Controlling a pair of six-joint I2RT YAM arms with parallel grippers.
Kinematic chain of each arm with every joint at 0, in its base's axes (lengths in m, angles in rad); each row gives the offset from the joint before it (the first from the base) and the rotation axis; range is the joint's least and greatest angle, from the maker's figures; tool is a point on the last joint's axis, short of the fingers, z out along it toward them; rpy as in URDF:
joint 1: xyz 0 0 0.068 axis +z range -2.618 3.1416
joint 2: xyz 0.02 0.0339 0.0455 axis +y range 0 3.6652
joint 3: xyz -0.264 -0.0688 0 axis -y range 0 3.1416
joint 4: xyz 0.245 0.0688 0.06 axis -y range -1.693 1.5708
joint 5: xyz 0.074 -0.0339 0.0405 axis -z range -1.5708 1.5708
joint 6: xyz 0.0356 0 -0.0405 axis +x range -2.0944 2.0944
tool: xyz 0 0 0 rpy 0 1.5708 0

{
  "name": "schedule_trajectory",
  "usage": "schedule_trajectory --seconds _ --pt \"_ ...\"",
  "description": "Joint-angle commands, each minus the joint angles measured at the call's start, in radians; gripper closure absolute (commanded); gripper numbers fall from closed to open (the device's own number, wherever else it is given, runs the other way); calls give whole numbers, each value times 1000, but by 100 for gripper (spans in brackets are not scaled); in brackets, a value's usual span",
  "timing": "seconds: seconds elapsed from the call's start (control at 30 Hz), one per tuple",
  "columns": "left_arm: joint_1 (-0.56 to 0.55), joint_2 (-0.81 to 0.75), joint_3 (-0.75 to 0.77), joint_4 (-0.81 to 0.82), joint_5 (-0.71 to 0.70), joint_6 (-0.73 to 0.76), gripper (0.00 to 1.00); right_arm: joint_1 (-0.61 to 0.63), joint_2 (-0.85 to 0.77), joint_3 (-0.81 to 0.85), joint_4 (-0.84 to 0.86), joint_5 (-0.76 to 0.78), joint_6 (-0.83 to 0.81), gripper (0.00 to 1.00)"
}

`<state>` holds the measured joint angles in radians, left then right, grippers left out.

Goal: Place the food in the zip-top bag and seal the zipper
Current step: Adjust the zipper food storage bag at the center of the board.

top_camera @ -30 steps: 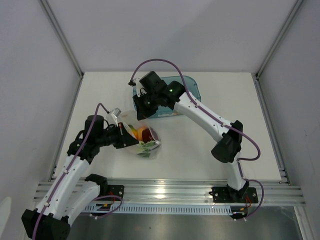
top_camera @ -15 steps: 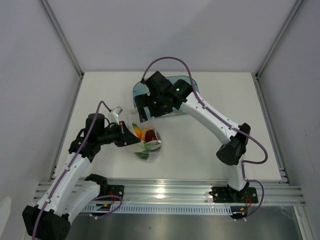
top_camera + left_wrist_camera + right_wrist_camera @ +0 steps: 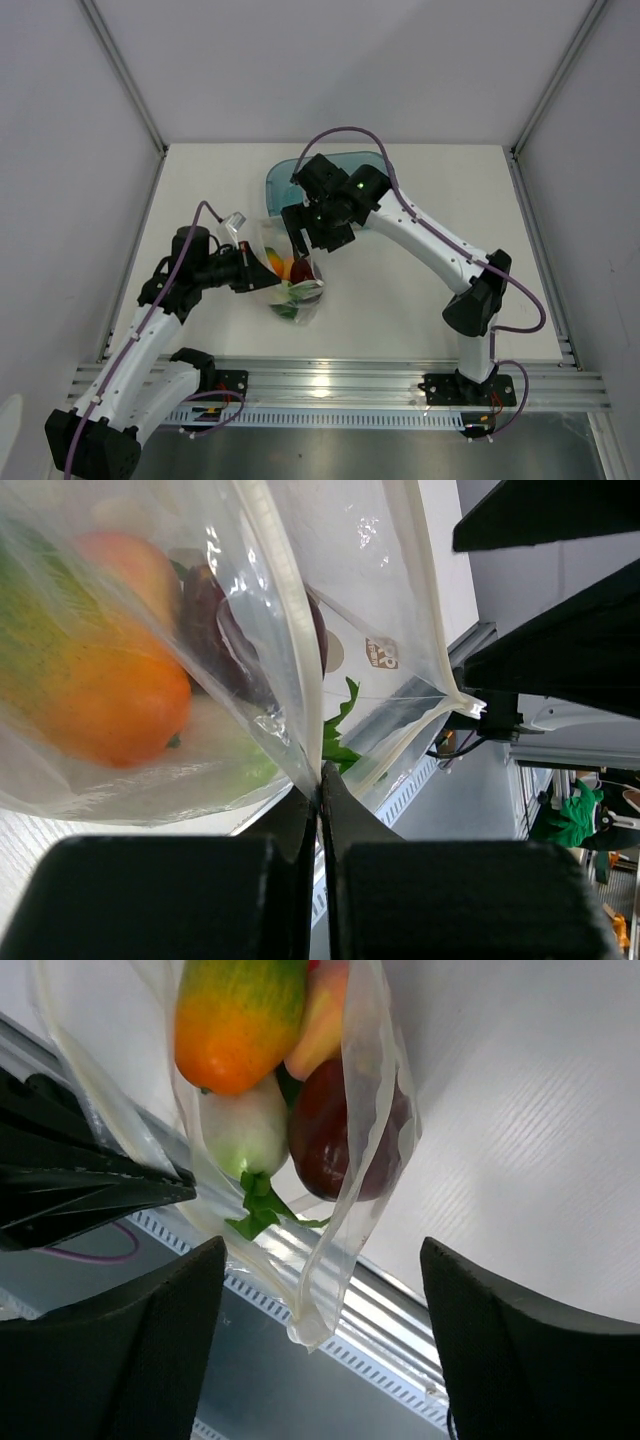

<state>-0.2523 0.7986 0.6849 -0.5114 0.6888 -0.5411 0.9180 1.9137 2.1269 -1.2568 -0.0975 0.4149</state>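
Left pincer (image 3: 320, 780): mine, clamped shut on the bag (image 3: 250, 660) at its edge.
Right pincer (image 3: 325, 1300): mine, spread wide, empty, over the bag.
Food (image 3: 240, 1020): inside the bag, overlapping, count unclear.
Tub (image 3: 280, 180): mostly hidden behind my right arm.

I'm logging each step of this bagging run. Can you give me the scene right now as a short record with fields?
left tool: shut, pinching the rim of the zip-top bag
right tool: open, holding nothing, close by the bag
zipper: unsealed, its strips apart
food in bag: orange-green fruit, peach fruit, dark red fruit, white oblong with green leaves
tub: teal, on the table behind the right arm
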Motion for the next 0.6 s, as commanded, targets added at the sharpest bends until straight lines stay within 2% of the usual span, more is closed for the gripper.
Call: schedule_trajectory --seconds 0.0,0.03,0.07,0.13,0.17,0.23,0.27,0.33,0.37,0.4,0.5,0.57 --pt "-7 1 50 11 14 7 99 25 22 -44 -7 -33 -30 22" --pt "-5 1 56 7 9 10 99 25 22 -56 20 -31 -34 27" --pt "-7 -2 56 4 5 10 99 25 25 -73 31 -19 -36 39" --pt "-5 -7 48 13 2 4 99 24 31 -74 65 -10 -48 48" --pt "-5 -15 38 20 2 0 100 24 36 -73 79 -4 -53 60" --pt "-5 -16 41 27 2 -2 100 16 42 -59 117 -4 -68 73" --pt "-5 -16 41 25 0 0 99 12 47 -55 122 -10 -73 85" --pt "-5 -15 48 8 -17 15 95 -4 76 -6 108 -30 -85 97" --pt "-5 -15 68 -1 -27 21 90 -7 85 17 97 -27 -91 100" --pt "-5 -13 76 -13 -43 29 77 -10 96 36 86 -12 -100 100" --pt "-5 -7 128 -67 -144 72 63 -7 85 65 66 15 -146 100" --pt "-4 2 165 -104 -239 93 63 -10 74 54 60 15 -172 100"
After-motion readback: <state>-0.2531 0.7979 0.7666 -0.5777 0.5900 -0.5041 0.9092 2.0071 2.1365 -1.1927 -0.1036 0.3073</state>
